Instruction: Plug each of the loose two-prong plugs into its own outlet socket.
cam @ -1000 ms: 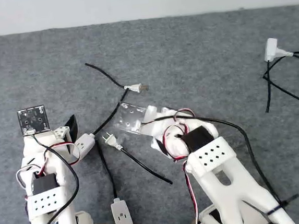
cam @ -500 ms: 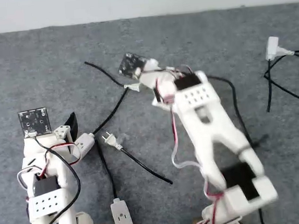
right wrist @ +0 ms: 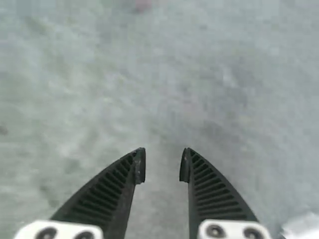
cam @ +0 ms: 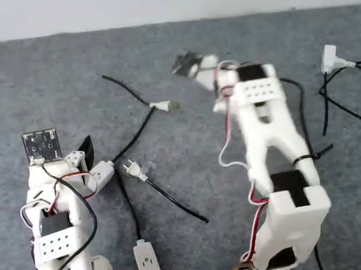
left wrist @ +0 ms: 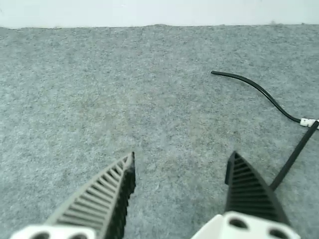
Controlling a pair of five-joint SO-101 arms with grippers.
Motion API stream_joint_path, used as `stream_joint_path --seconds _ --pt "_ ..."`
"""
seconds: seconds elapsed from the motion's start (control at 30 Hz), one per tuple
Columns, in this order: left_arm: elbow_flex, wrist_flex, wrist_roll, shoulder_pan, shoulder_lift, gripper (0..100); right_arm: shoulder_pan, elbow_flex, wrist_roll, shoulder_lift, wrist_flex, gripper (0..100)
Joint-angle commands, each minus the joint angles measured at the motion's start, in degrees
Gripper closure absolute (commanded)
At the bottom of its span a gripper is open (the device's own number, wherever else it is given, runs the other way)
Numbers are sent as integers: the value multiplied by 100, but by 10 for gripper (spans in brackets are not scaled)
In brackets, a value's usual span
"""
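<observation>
While the left gripper (left wrist: pixel 182 162) hangs wide open and empty toward the mat's (cam: pixel 48 71) left edge, one two-prong plug (cam: pixel 133 169) lies mid-mat on a diagonal, prongs toward the far-left corner, cord (cam: pixel 177 201) trailing near-right. A second plug (cam: pixel 163 105) points its prongs at the right edge. The right gripper (right wrist: pixel 162 160) (jaws slightly parted, holding nothing) has swung from mid-mat out toward the far edge within the last second.
</observation>
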Motion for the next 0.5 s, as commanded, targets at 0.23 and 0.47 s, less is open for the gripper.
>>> stream_joint_path --seconds 0.23,0.47 --pt "-22 -185 -97 26 -114 716 1314 -1714 -870 295 -1095 868" --pt "-22 -185 -167 35 -114 716 1077 -3051 -844 2070 -1481 868"
